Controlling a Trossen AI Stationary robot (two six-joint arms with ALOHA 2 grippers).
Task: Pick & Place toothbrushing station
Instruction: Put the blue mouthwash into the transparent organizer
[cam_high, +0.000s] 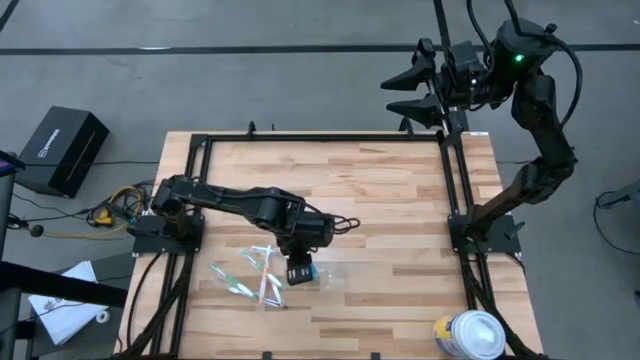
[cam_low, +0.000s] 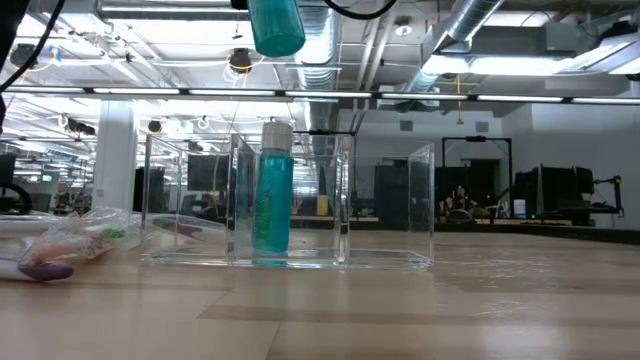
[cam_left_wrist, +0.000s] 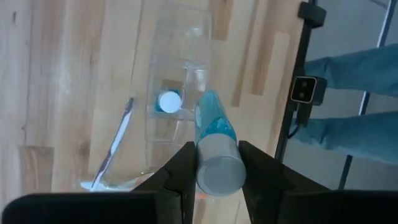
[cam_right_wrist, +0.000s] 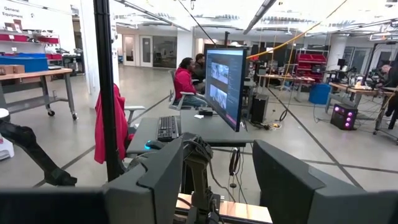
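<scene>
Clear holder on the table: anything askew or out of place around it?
Nothing stands out. The clear holder sits flat with one teal tube upright inside. The left gripper holds a second tube above it. Toothbrushes lie loose beside it.

Overhead, table-level, two wrist-mounted views.

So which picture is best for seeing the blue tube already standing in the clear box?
The low view: the standing tube shows whole, upright in the clear holder. The left wrist view shows only its white cap, past the left hand holding another tube. The high and right wrist views don't show it.
</scene>
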